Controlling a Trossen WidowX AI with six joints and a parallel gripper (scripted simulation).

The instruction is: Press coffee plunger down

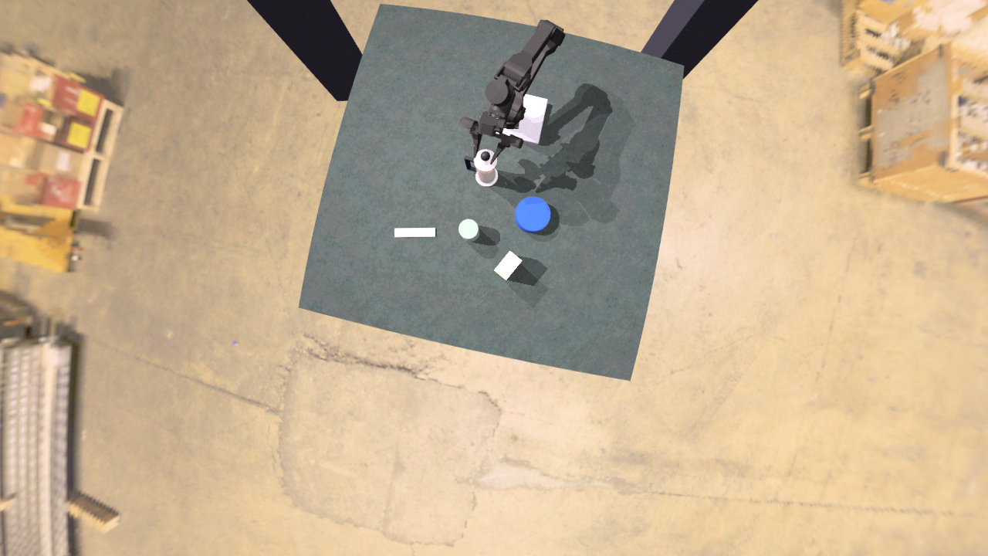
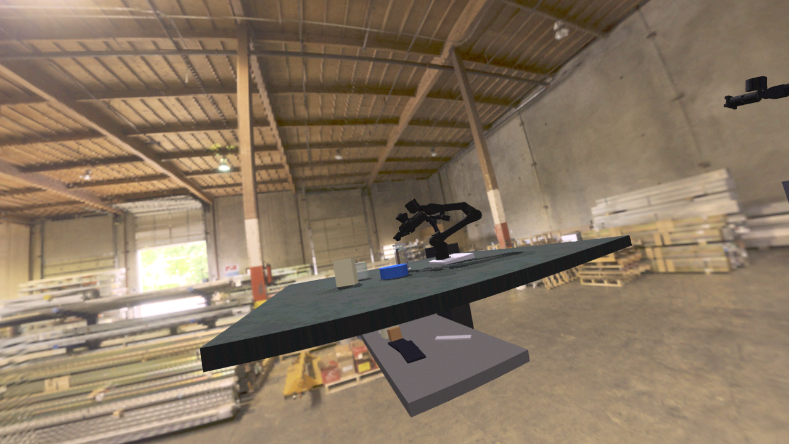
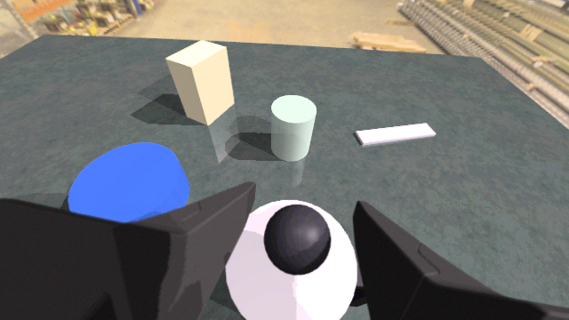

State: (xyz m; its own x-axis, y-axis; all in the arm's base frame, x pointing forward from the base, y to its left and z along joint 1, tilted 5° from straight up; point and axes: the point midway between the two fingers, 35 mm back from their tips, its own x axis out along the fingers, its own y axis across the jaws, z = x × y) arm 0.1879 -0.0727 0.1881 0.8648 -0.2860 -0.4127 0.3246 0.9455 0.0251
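Note:
The coffee press [image 1: 486, 177] [image 2: 399, 256] stands upright on the dark green table [image 1: 387, 290] [image 2: 298, 303]. Its round white lid [image 1: 486, 165] [image 3: 320, 295] faces up, and its dark handle [image 1: 468, 164] [image 3: 359, 297] sticks out at one side. The black plunger knob [image 1: 485, 156] [image 3: 297, 239] sits low over the lid, with no rod showing between them in the wrist view. My gripper [image 1: 484, 158] [image 2: 397, 238] [image 3: 304, 199] is open, one finger on each side of the knob, with a gap on both sides. The fingers hide parts of the lid's edges.
A blue disc [image 1: 532, 214] [image 2: 393, 271] [image 3: 129, 182], a pale green cylinder [image 1: 468, 228] [image 3: 291, 133], a cream block [image 1: 507, 265] [image 2: 346, 273] [image 3: 204, 84] and a flat white bar [image 1: 414, 232] [image 3: 396, 134] stand or lie beyond the press.

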